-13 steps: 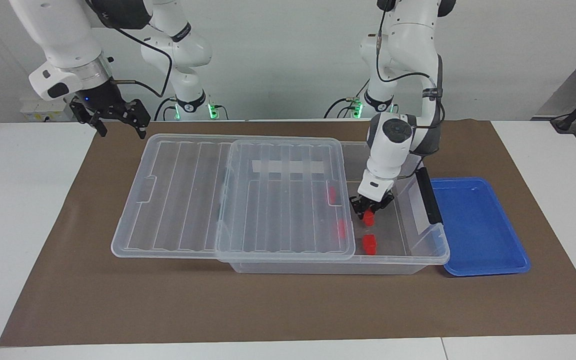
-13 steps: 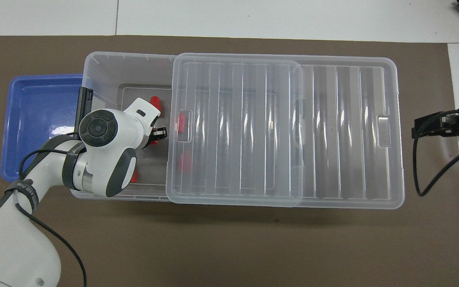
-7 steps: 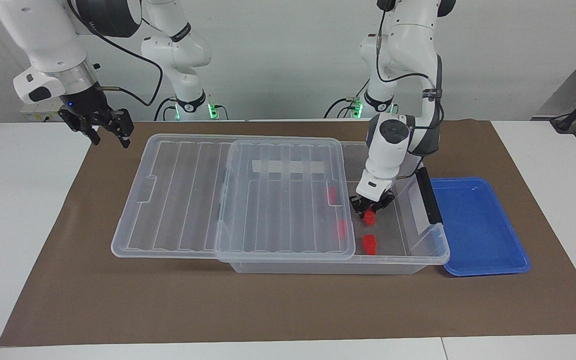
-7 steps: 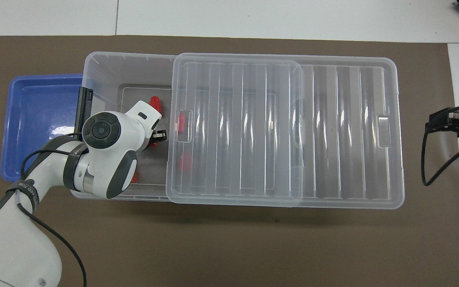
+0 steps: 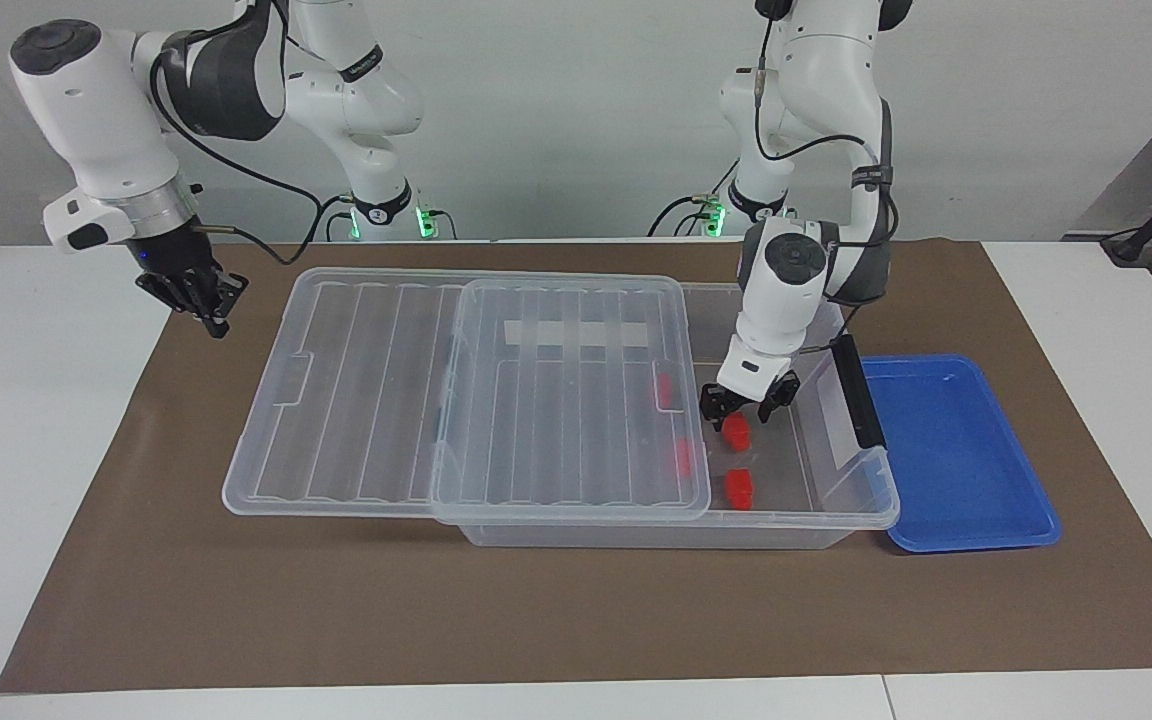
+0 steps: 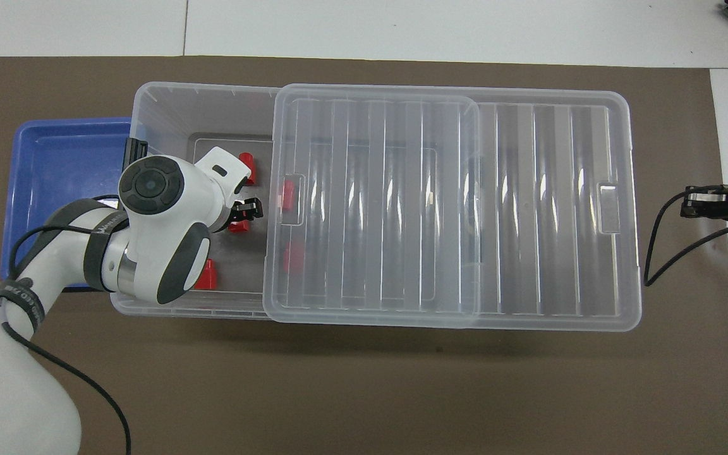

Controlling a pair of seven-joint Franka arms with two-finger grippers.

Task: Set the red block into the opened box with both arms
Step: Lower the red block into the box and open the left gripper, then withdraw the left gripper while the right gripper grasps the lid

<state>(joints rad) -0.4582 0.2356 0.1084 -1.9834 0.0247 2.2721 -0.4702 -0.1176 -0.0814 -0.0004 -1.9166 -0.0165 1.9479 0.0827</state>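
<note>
Red plastic block [image 5: 735, 428], small and bevelled, lies on the floor of the large clear plastic storage box [image 5: 841, 505], in the uncovered strip at the left arm's end. From my seat I count other red blocks around it: one [image 5: 739, 487] farther from the robots and one nearer to them in the same strip, and two showing dimly through the ribbed clear lid [image 5: 466, 395]. The lid is slid toward the right arm's end, overhanging the box there, so the only open room lies between the lid's edge and the black latch bar [image 5: 856, 390]. A shallow blue tray [image 5: 966, 455] sits just beside that end of the box.

My left arm bends down into the opening, its wrist upright, and the left gripper [image 5: 748, 402] stands just above the block with its fingers apart, one on each side and clear of it. A second ago those fingers were pinched on the block; now they have let go and the wrist has lifted slightly.

My right arm has come down lower at its own end of the table. The right gripper [image 5: 204, 300] hangs over the brown mat [image 5: 576, 620], well apart from the lid, fingers now together where they stood spread before.
</note>
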